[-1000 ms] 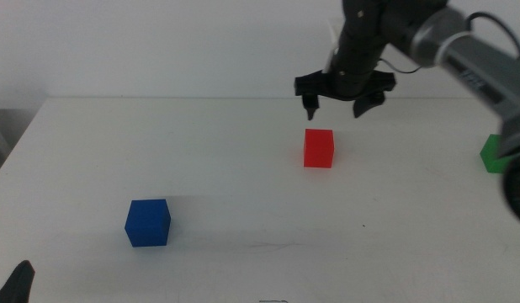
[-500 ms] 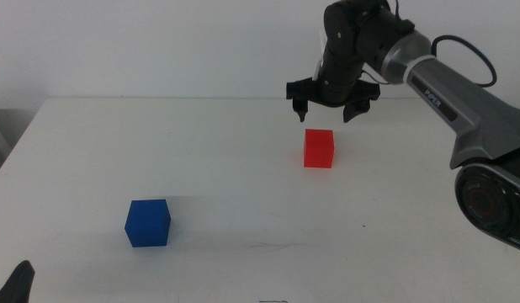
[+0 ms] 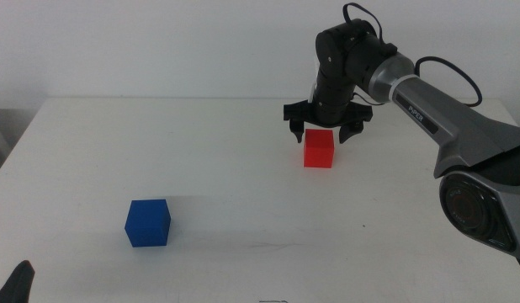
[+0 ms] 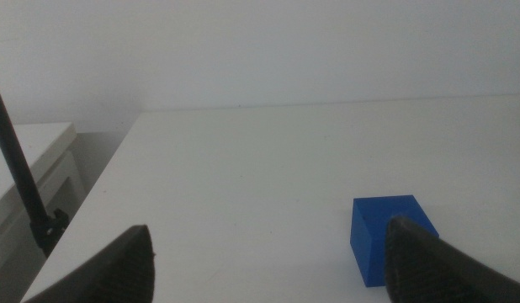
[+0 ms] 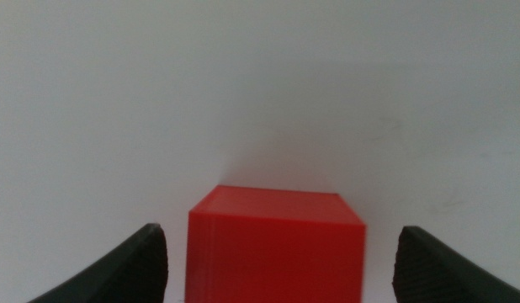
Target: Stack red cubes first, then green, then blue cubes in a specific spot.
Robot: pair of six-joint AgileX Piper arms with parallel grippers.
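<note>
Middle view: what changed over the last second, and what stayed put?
The right gripper came down with its fingers open, from above the red cube to straddling its top; nothing is gripped yet. A green cube at the right edge is now hidden. The red cube, blue cube and left gripper stayed put.

White table [image 3: 243, 210], matte, evenly lit, soft shadows. Plain pale wall [image 3: 159, 42] behind far edge. White furniture [image 4: 24, 168] beside table, thin dark pole [image 4: 16, 160] crossing in front of it.
</note>
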